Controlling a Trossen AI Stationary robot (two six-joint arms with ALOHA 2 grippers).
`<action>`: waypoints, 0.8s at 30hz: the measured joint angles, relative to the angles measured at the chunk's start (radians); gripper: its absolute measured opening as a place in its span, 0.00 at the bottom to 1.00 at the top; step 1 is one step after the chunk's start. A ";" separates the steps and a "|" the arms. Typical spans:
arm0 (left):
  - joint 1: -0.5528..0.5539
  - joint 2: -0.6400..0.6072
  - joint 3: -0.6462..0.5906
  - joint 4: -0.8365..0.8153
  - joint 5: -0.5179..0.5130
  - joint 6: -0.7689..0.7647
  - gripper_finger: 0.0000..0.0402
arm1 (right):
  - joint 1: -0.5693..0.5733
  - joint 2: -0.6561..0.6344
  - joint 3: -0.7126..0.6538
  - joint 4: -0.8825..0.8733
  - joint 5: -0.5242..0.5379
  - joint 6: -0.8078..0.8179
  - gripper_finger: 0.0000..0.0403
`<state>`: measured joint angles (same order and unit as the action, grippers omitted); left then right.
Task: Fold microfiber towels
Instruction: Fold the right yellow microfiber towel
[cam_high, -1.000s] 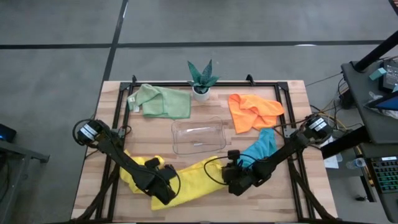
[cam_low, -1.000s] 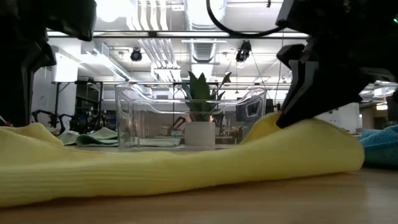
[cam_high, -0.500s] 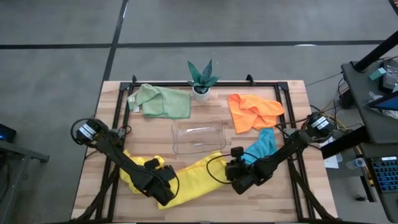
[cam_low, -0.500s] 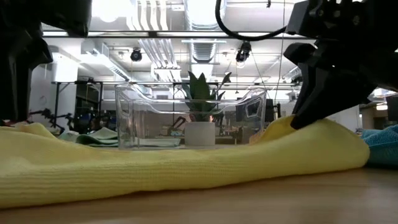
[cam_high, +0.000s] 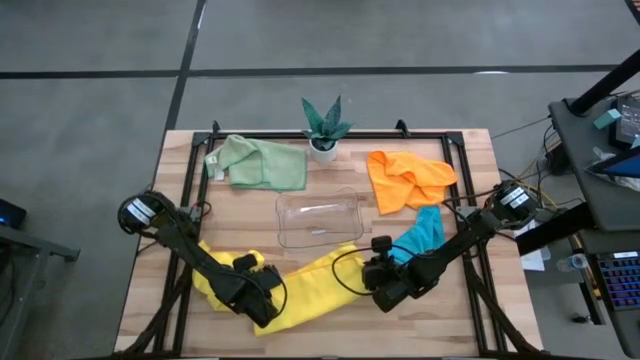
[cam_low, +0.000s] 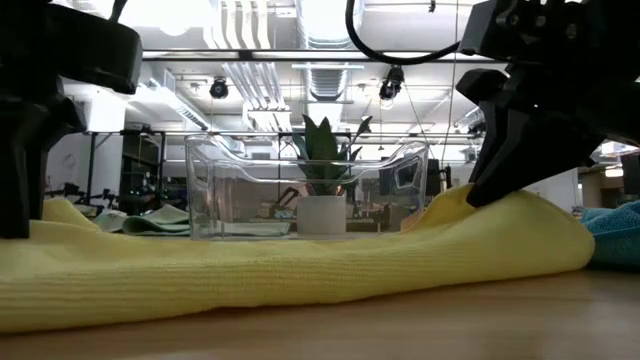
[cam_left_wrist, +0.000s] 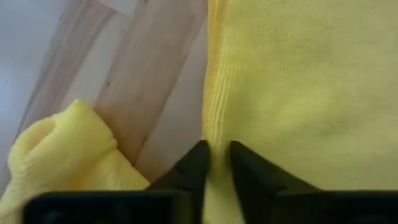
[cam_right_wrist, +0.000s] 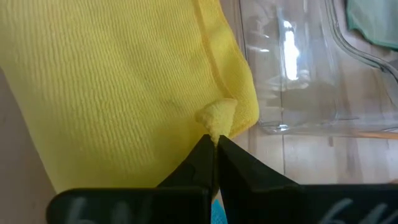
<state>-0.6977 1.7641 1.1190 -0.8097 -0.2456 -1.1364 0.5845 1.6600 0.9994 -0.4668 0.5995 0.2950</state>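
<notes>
**Wooden table and its load**

The pale slatted wooden table (cam_high: 460, 330) carries a pale green cloth (cam_high: 262, 164), a small potted plant (cam_high: 323, 128), a crumpled orange cloth (cam_high: 405, 178), a clear plastic tray (cam_high: 318, 220), a teal-blue cloth (cam_high: 420, 237) and yellow cloth (cam_high: 310, 285), possibly two pieces.

The left tool (cam_high: 262, 305) covers part of the yellow towel (cam_high: 310, 285), whose far edge the low view crops.

left tool (cam_left_wrist: 214, 163) newly reclosed on yellow towel (cam_high: 305, 285)
</notes>
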 joint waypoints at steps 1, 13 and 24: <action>-0.003 0.000 0.001 0.000 0.003 -0.001 0.04 | 0.000 0.000 -0.001 0.000 0.000 0.000 0.02; -0.057 -0.002 0.045 -0.058 0.006 -0.061 0.00 | 0.004 0.000 -0.001 0.001 0.046 0.002 0.02; -0.048 -0.002 0.027 -0.131 -0.005 -0.144 0.00 | -0.063 0.006 -0.008 0.037 0.083 0.072 0.02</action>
<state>-0.7460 1.7626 1.1460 -0.9411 -0.2509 -1.2804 0.5214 1.6657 0.9917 -0.4294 0.6823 0.3671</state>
